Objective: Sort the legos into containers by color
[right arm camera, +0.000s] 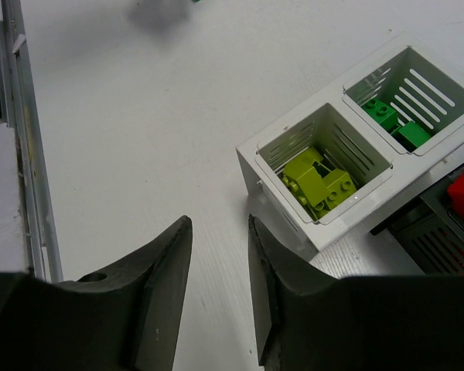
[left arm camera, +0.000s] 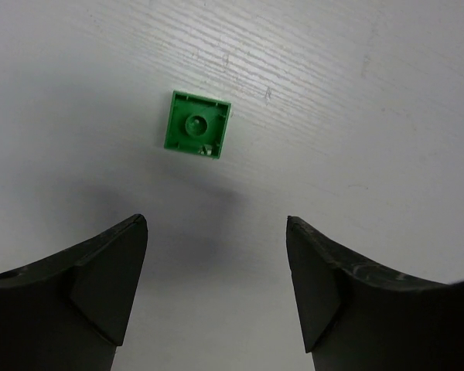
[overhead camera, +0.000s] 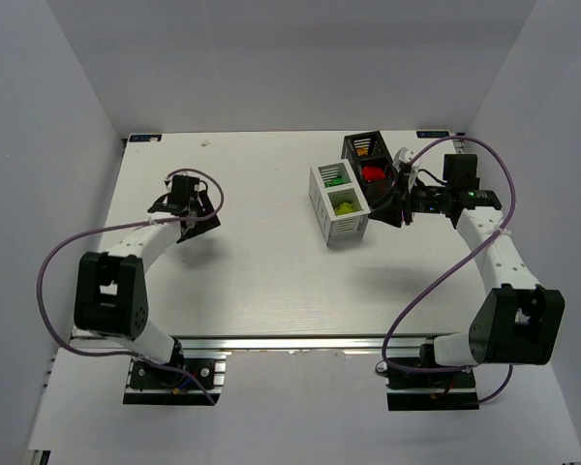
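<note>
One green lego (left arm camera: 198,124) lies before the left gripper's (left arm camera: 216,232) spread, empty fingers; right gripper (right arm camera: 219,232) narrowly parted, empty; black container (right arm camera: 425,236) cut off.

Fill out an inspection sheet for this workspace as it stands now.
Surface: white table, matte, with one loose brick on it.
Job's things: small green plastic brick lying alone; white slatted two-compartment bin with lime-yellow bricks and green bricks in separate compartments; black slatted bin beside it, holding red bricks.
Clutter: nothing seen.
Grippers: left gripper open above the green brick, not touching it; right gripper by the white bin, jaws narrowly apart, empty.
Cables: a purple cable loops beside each arm.
Surroundings: plain white walls on three sides.
</note>
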Robot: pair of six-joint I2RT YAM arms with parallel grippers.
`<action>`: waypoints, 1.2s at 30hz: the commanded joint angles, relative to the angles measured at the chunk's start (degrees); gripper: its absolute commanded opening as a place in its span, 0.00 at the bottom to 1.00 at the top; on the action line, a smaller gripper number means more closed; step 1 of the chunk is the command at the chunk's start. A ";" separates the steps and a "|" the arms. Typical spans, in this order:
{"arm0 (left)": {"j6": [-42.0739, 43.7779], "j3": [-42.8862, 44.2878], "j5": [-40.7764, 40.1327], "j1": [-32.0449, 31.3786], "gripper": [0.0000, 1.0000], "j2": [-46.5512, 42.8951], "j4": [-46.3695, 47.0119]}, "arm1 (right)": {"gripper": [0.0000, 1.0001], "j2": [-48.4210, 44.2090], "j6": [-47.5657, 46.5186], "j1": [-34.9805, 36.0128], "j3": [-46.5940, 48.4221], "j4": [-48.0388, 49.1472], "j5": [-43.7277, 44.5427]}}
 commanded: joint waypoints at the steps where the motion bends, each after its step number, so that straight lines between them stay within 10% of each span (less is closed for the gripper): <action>1: 2.93 5.28 -1.16 0.71 0.81 2.79 -0.09 | 0.41 0.14 -0.72 -0.18 2.09 -0.54 -1.79; 28: 9.27 15.49 -2.31 2.73 0.62 20.12 0.34 | 0.43 2.34 0.51 -0.18 4.03 -0.10 -0.56; 36: 8.30 15.31 0.84 2.82 0.27 18.45 1.57 | 0.43 2.25 0.60 -0.09 4.29 -0.10 -0.38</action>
